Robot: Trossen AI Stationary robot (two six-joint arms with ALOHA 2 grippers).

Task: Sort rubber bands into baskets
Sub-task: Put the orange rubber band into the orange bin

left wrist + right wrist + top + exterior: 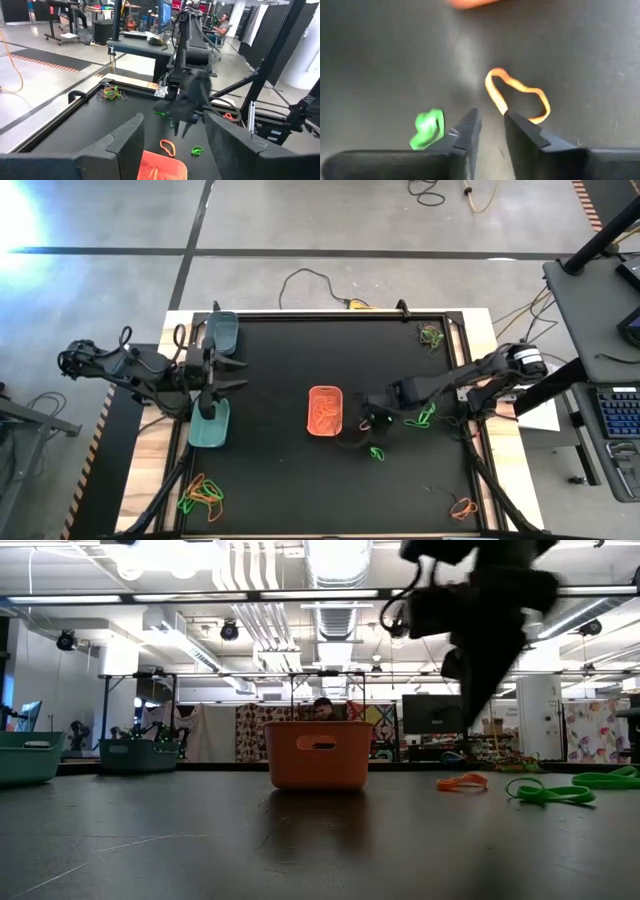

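Right tool (492, 125) slightly parted, empty, over orange rubber band (517, 95) (green band (427, 129) beside); left tool (222, 375) open between teal baskets (210, 425).

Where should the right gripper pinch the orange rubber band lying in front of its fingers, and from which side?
Probably straight down from above: the orange rubber band lies flat on the black table, so no side offers an edge. Pinch the strand nearest the right gripper, with one finger inside the loop and one outside. The fingers stand slightly apart, wide enough for one strand. The green band lies clear beside it.
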